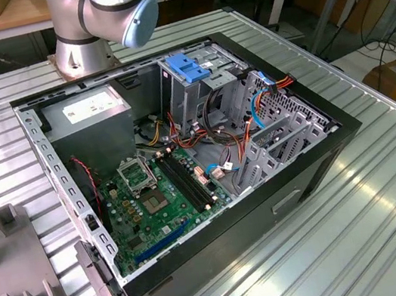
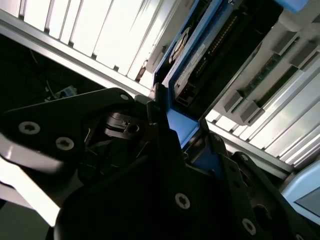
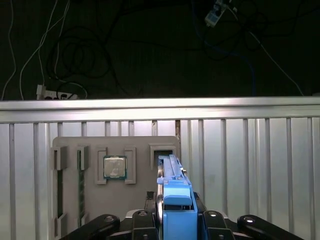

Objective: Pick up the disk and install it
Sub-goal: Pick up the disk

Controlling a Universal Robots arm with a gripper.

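Gripper (image 3: 177, 222) closed tight on the disk (image 3: 174, 192), pinching its blue frame: stiff, weighty, shock-sensitive, I'd judge — grey tray (image 3: 140, 200) just beyond.

Arm (image 1: 101, 12) runs off the exterior view's top edge. Grey tray (image 1: 26, 259) is sliced by that view's left edge. First wrist view: disk (image 3: 177, 215) edge-on, faces hidden, near end cut off.
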